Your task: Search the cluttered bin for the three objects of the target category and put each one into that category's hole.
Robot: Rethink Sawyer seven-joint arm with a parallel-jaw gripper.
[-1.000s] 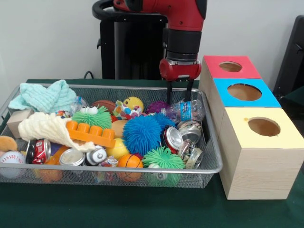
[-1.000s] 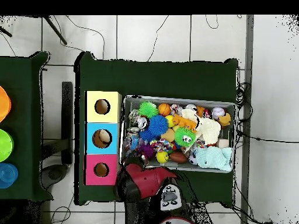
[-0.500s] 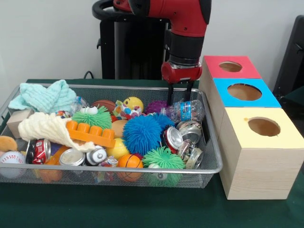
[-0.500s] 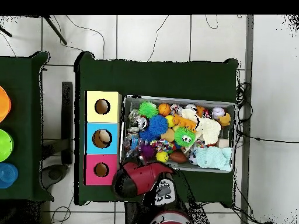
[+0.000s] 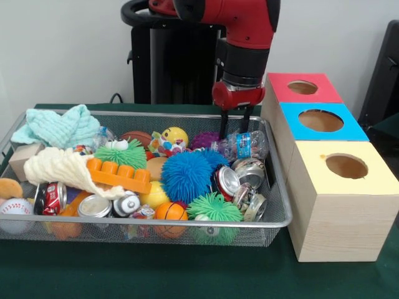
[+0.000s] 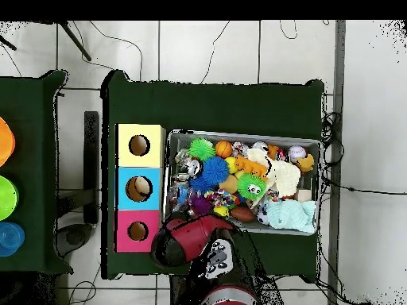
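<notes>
Pincer (image 5: 234,126) tips dip behind plastic bottle (image 5: 244,144); grip unclear.

a robot lab — tiled floor (image 6: 207,55), loose cables (image 6: 330,135), green-draped table (image 5: 156,268).

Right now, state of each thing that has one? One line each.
gripper: open, fingers down at the plastic bottle, holding nothing
plastic bottle: lying on its side in the bin, crumpled
wire bin: full, cluttered
cans: crushed, piled at the bin's box-side end
red hole: open
blue hole: open
yellow hole: open
cream cloth: draped over toys
</notes>
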